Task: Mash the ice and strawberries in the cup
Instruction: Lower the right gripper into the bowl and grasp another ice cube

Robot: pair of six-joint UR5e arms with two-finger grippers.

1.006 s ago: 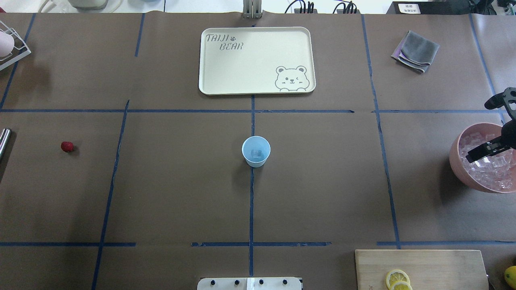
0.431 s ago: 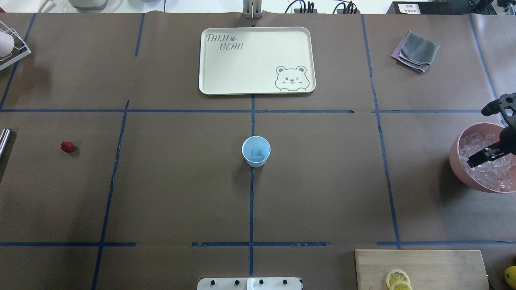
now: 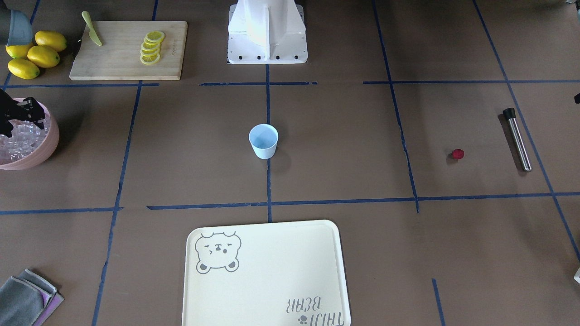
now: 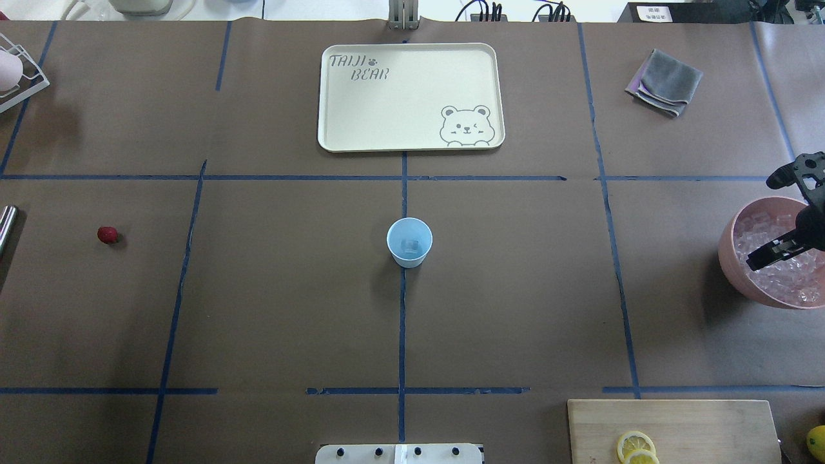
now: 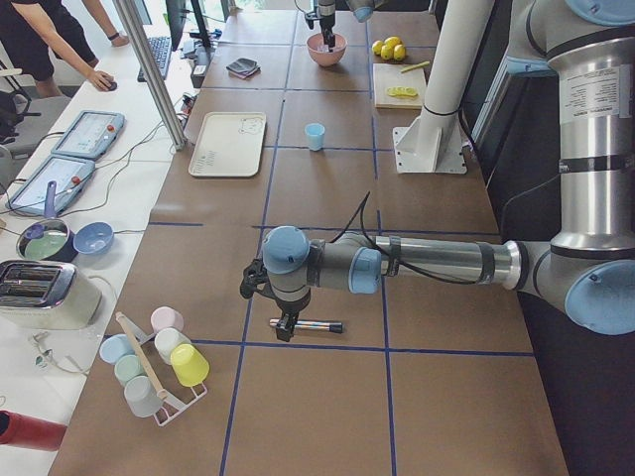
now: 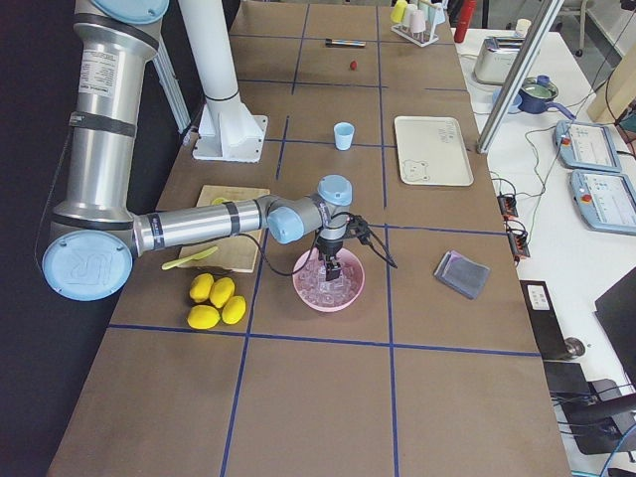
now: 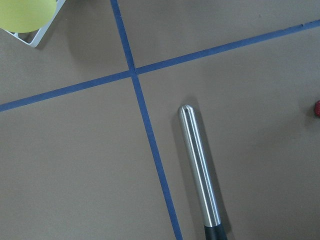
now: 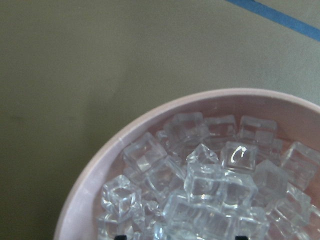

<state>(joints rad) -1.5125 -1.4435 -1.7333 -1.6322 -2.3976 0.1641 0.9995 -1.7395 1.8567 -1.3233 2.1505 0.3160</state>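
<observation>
Ice [image 8: 210, 185] fills the pink bowl [image 8: 100, 170] — right gripper [image 4: 766, 219] spread wide over it; left gripper [image 5: 285, 325] — above the steel rod, cannot tell whether open or closed.

Bystanders on the brown-papered desk [image 4: 290, 309], clock read from its middle with the bear tray at 12.
A cream tray [image 4: 387, 109] lies flat at 12 and a folded grey cloth [image 4: 665, 82] sits at 2. A pink bowl [image 4: 728, 264] stands at 3. At 4, a wooden cutting board [image 3: 118, 63] carries overlapping lemon slices [image 3: 150, 47] and a yellow-green knife [image 3: 92, 29], with whole lemons [image 3: 43, 56] just off its outer end. A steel rod [image 3: 519, 142] with a black end lies at 9, and a rack [image 5: 149, 372] of pastel cups stands near 10. Blue tape lines [image 4: 403, 335] grid the paper.
</observation>
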